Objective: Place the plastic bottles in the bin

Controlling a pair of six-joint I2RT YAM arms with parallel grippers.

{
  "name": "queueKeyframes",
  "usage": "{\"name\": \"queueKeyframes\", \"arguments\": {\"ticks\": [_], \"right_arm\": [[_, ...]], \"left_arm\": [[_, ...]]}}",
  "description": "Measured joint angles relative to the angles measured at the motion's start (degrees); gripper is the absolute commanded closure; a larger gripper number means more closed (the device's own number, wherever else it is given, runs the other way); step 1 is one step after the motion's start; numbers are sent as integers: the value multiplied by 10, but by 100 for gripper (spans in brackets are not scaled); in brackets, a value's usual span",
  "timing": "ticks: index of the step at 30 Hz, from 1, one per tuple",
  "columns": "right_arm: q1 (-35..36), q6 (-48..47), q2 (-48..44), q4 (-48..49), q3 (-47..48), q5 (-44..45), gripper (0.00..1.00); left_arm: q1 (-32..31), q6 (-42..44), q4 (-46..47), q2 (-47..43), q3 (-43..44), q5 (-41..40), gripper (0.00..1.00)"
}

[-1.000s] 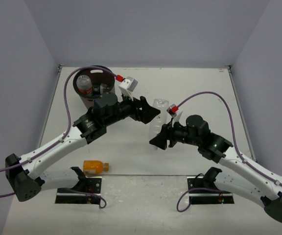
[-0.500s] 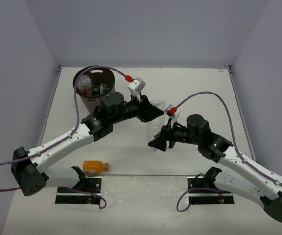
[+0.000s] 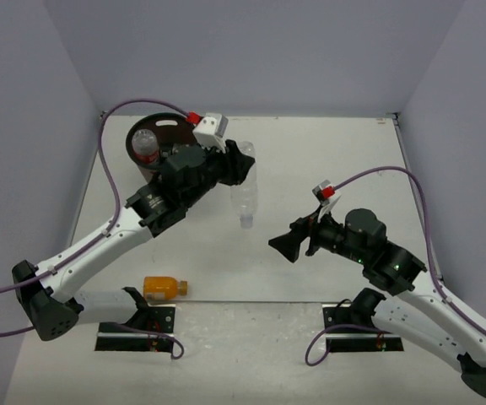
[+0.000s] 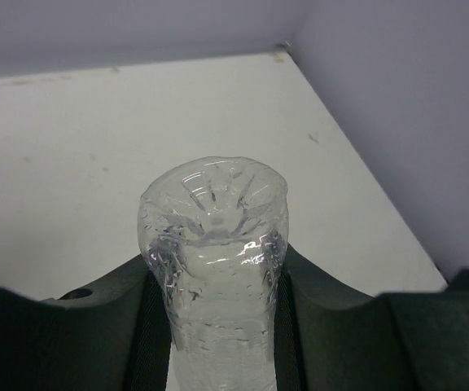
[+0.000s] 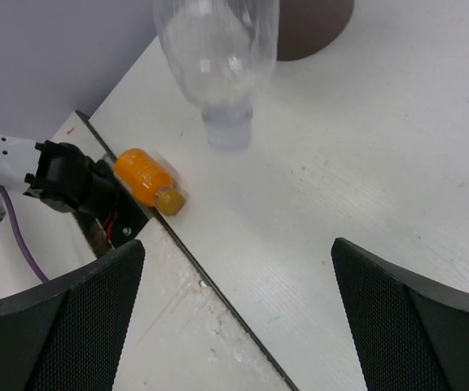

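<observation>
A plain clear plastic bottle hangs cap-down in the air, with my left gripper shut on its upper end. In the left wrist view its ribbed base stands between the two dark fingers. The dark brown bin is just left of this gripper, and a red-labelled bottle lies inside it. My right gripper is open and empty, lower right of the hanging bottle. An orange-filled bottle lies on its side near the front edge, also in the right wrist view.
The left arm base plate sits just in front of the orange bottle. The right arm base plate is at the near right. Grey walls close the table at the back and both sides. The bin's foot shows past the hanging bottle.
My left gripper shut on the clear bottle and carried it up and left toward the bin. My right gripper let go of it, opened wide and drew back to the right.
</observation>
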Motion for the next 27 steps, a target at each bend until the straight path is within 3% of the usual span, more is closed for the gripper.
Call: {"name": "queueKeyframes", "arguments": {"ticks": [5,13,24,25,27], "right_arm": [[0,5,-27,-31,-7,45,1],[0,10,-35,-50,-29,86,1],[0,8,-44,-58,-49,115,1],[0,8,-47,-59,-53,117,1],[0,8,-50,-63,-58,119,1]], "left_arm": [[56,25,-28,3,92,-147,84],[169,118,54,26,132,-300,83],[247,207,144,140,131,-402,78],[247,216,150,143,127,-413,73],[247,228,165,142,117,-432,52]]}}
